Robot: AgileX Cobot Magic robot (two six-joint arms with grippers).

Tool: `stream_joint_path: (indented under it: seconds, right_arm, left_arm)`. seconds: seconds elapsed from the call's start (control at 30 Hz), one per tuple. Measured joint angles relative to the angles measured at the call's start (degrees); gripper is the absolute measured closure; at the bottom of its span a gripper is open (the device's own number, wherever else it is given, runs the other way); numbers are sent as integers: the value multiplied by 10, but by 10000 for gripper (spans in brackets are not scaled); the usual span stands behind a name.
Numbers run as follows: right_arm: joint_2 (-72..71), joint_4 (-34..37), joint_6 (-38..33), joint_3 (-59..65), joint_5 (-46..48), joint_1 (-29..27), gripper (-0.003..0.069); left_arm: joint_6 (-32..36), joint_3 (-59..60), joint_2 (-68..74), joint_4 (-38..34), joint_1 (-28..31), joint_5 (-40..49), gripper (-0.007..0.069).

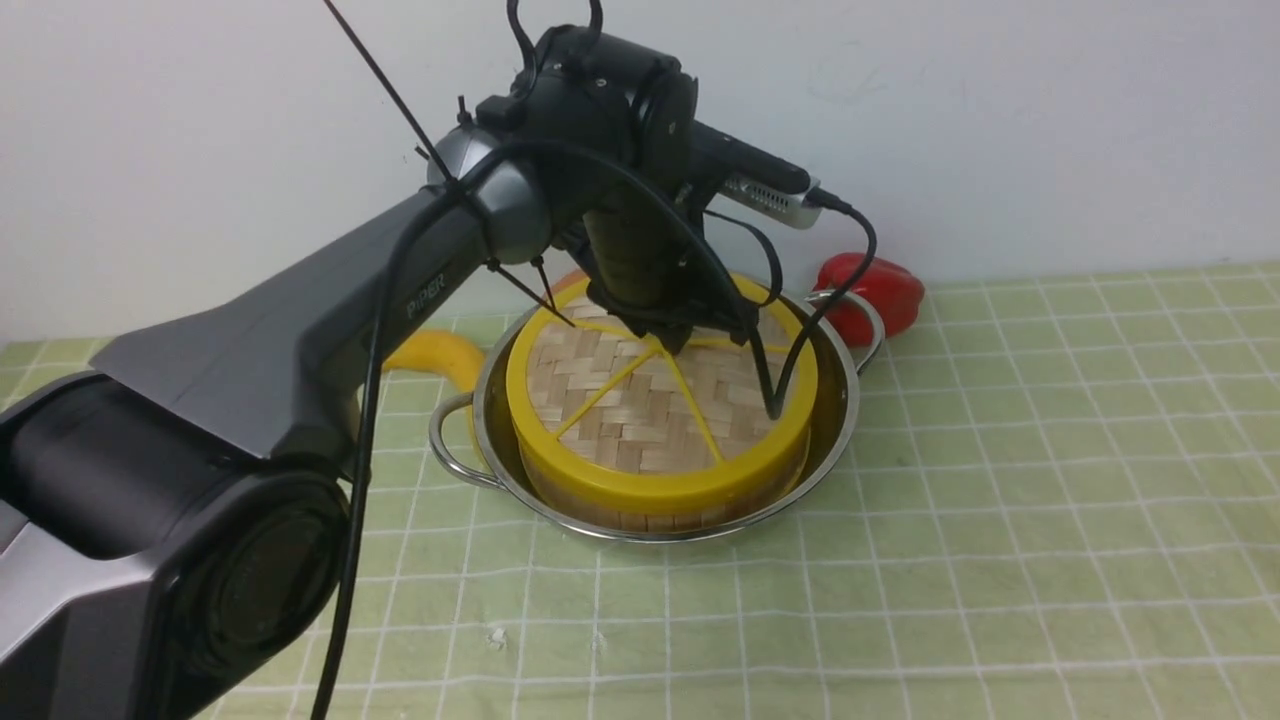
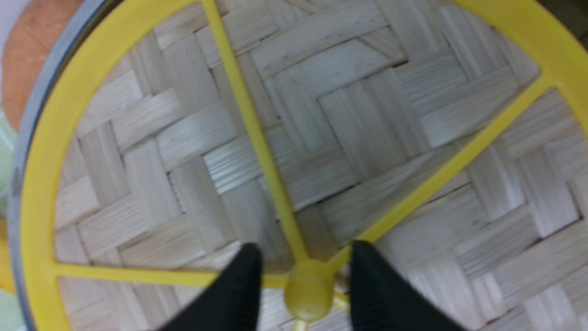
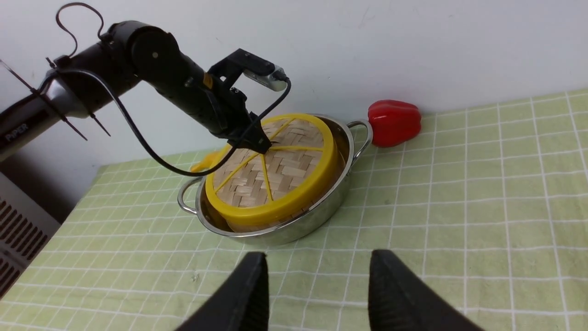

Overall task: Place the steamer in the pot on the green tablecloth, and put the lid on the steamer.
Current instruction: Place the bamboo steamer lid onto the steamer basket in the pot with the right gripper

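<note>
Over the lid in the pot, the left gripper stands apart; the right gripper is open away from the pot, empty.

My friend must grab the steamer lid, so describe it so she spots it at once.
Find the shiny steel pot on the green tablecloth. Inside stands the bamboo steamer, and the lid lies on it. Unlike the slatted steamer, it is a flat woven disc with yellow spokes.
</note>
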Motion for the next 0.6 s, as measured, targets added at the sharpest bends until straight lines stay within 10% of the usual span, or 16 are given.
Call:
stream_joint_path:
  seconds: [0.3, 0.6]
  right_arm:
    - [0, -14, -59, 6, 0, 0, 346]
    - [1, -79, -134, 101, 0, 0, 346]
  left_arm:
    - [-4, 0, -133, 8, 0, 18, 23]
    - [-15, 101, -264, -6, 0, 19, 215]
